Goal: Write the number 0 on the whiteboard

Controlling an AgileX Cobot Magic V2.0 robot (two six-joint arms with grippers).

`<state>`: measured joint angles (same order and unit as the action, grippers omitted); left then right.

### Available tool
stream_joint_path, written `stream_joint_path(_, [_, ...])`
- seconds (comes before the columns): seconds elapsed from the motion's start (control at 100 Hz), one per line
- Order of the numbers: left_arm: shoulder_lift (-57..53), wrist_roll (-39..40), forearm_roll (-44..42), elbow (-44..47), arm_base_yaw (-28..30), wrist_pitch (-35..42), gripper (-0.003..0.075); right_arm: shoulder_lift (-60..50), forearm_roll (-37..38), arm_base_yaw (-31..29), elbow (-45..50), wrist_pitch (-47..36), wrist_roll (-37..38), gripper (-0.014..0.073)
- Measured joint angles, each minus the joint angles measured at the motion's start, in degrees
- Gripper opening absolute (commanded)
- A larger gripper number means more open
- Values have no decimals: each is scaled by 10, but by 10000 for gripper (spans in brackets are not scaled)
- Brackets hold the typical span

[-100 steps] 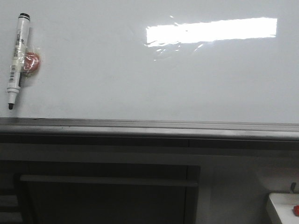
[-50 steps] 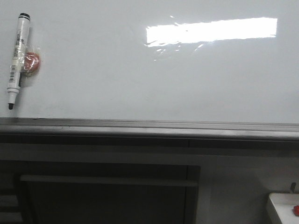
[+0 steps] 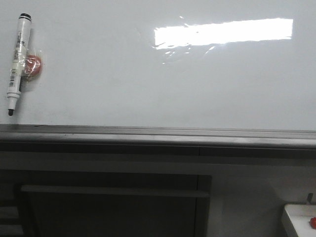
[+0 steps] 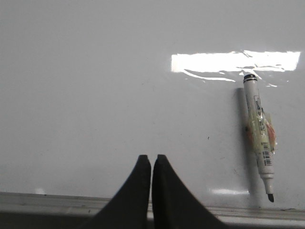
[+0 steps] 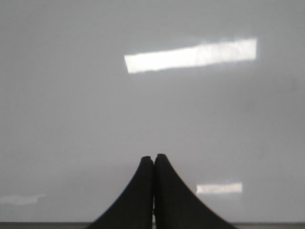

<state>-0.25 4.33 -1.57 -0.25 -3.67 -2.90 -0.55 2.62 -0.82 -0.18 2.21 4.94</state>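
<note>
Front view aimed forward at whiteboard [image 3: 148,84], grey lower edge and dark cabinet [image 3: 113,207] included. Both wrist views aimed at same board, nearer. Marker [image 3: 15,64] at left shared with left wrist view.

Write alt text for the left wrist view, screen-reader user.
The left gripper, fingers shut together and holding nothing, faces a blank whiteboard with no number drawn. A white marker is fixed to the board, black tip down, with a red blob behind it and a bright rectangular glare above.
</note>
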Motion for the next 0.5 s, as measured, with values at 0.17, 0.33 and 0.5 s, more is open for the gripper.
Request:
stream_joint_path(0.17, [11,0,0,-41,0,-62,-21,5,-38,0,-94,156,6,-60])
stream_joint_path(0.33, [77,0,0,-109,0,-101,-20,61,-46,0,-195,335,6,-60])
stream_joint_path(0.5, [151,0,0,-167,0,-121,-20,108,-64,0,-263,394,6,-60])
